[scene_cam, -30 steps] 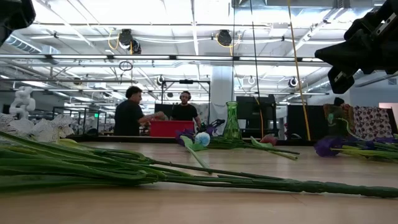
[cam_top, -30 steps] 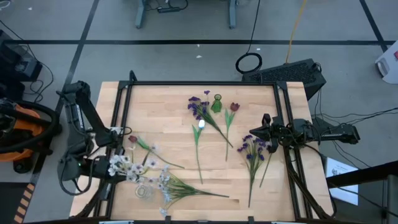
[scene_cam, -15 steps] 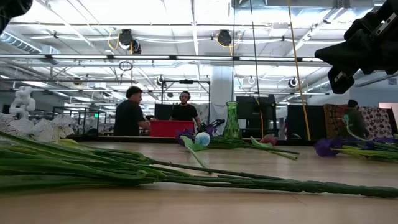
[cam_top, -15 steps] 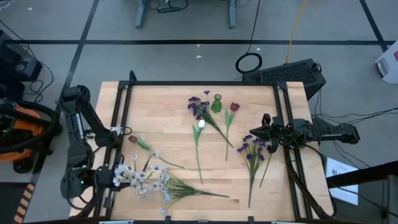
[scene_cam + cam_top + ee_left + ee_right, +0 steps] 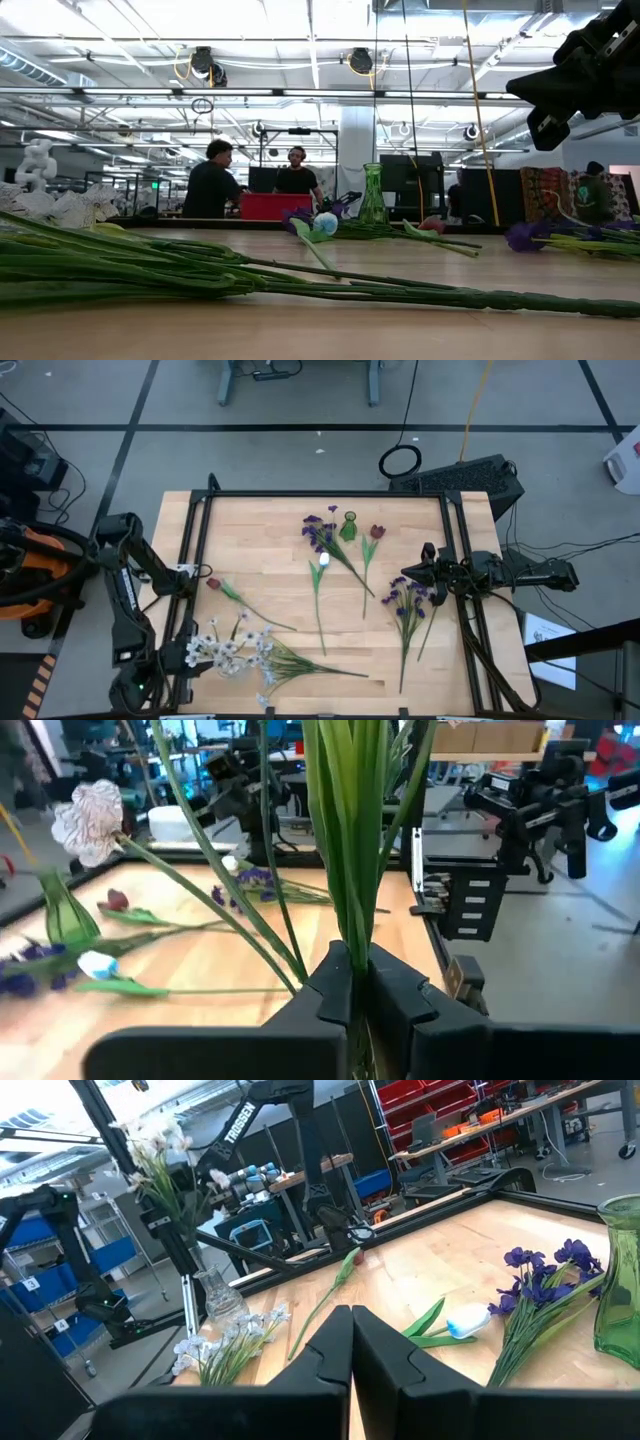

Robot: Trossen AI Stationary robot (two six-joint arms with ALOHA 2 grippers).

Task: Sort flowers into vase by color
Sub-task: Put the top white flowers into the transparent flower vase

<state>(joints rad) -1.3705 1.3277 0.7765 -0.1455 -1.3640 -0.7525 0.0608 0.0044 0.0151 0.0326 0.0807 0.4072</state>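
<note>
My left gripper (image 5: 183,655) is at the table's near left corner, shut on a white blossom spray (image 5: 152,1142) that stands upright beside a clear glass vase (image 5: 215,1292). Another white spray (image 5: 262,656) lies flat on the table next to it. A green vase (image 5: 348,526) stands at the far middle. Around it lie a purple spray (image 5: 320,536), a dark red bud (image 5: 376,532) and a pale bud (image 5: 322,560). A second purple spray (image 5: 405,598) lies by my right gripper (image 5: 425,573), which is shut on nothing at the right edge. My left gripper pinches the spray's bundle of green stems and leaves (image 5: 350,935) between its two fingers. The fingers come roughly level from the table's left side and lie across the stems. The spray stands about upright in the hold, its white blossoms (image 5: 160,1130) on top.
A red bud on a stem (image 5: 212,583) lies at the table's left. A black frame (image 5: 320,494) runs around the tabletop. The lying spray's long green stems (image 5: 300,280) cross the near part of the table. People (image 5: 210,180) stand in the room behind.
My left gripper has moved toward the table's near edge and sunk lower, carrying the white spray with it. The spray's blossoms now sit closer to the near left corner, over the flowers lying there.
</note>
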